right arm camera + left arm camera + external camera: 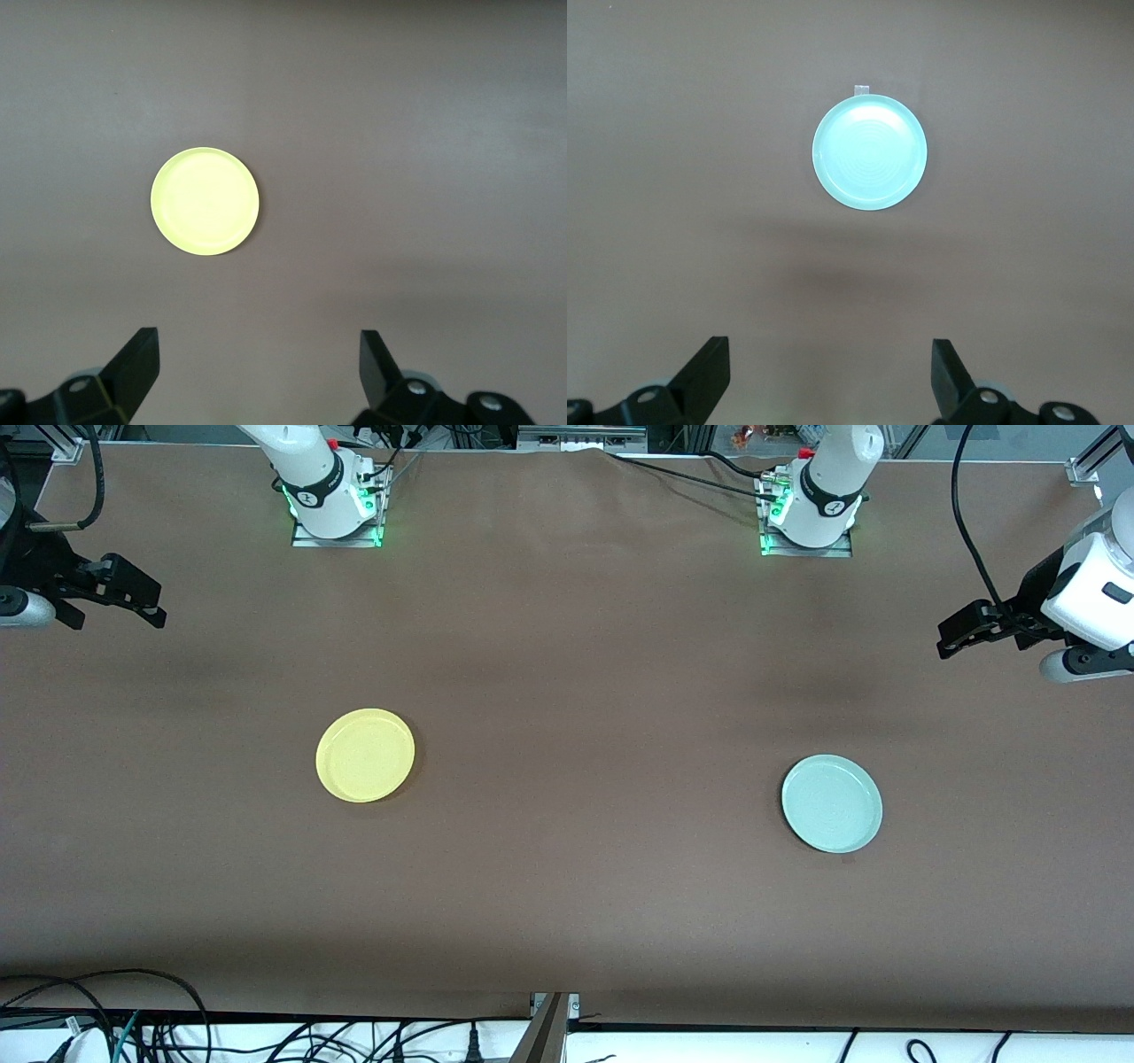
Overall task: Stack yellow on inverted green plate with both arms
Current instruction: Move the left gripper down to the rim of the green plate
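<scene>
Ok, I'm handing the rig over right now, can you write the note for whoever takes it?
Left gripper: jaws open, empty, up over the table's edge at the left arm's end.
Right gripper: jaws open, empty, up over the right arm's end.
Yellow plate: rim up on the table, toward the right arm's end.
Green plate: also rim up, toward the left arm's end, slightly nearer the front camera.
Done: nothing yet.
Left: invert the green plate, then set the yellow plate on it.
</scene>
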Available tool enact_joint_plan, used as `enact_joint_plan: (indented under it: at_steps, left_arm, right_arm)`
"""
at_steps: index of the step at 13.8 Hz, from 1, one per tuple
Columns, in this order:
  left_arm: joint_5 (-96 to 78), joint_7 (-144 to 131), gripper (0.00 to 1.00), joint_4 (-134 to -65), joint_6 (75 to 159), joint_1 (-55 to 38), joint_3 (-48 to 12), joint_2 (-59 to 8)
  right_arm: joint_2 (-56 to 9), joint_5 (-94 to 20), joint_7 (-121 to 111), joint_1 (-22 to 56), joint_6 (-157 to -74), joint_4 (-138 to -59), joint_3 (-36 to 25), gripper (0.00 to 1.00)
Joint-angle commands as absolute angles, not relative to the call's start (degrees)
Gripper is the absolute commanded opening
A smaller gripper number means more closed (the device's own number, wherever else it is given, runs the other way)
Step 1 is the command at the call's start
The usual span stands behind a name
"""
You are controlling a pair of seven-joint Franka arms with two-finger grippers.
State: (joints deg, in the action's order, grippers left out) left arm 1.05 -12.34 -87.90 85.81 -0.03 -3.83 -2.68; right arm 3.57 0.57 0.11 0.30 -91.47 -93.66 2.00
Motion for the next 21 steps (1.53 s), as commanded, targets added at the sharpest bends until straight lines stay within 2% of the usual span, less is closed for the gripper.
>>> enact_joint_plan:
  at_steps: [1,9,13,15,17,21]
  left_arm:
    - [1.67,-11.43,1.0,-86.49,84.73,0.09,-3.87,-2.81]
    - [1.67,-11.6,1.0,-86.48,84.64,0.09,-4.22,-3.6]
    - [1.32,-11.43,1.0,-87.1,78.95,1.13,-3.69,-4.74]
    - [1.14,-11.34,1.0,-86.84,78.4,1.41,-3.78,-7.02]
    - [0.97,-6.01,1.0,-87.28,78.49,2.19,-3.78,-12.01]
    - [1.14,3.48,1.0,-86.83,90.23,5.09,-3.78,-22.04]
  right_arm:
    - [3.52,1.41,0.88,0.44,-89.57,-92.37,1.94,1.0]
    - [3.95,1.32,-2.02,0.53,-89.21,-92.37,2.29,1.0]
    - [3.96,1.23,-2.28,0.53,-88.51,-91.85,1.85,1.0]
    - [3.34,1.14,-2.29,0.44,-86.84,-90.36,1.67,1.0]
    - [3.34,1.14,-2.29,0.44,-86.75,-90.26,1.67,1.0]
    - [3.25,0.71,-2.29,-0.08,-86.23,-90.09,1.5,1.0]
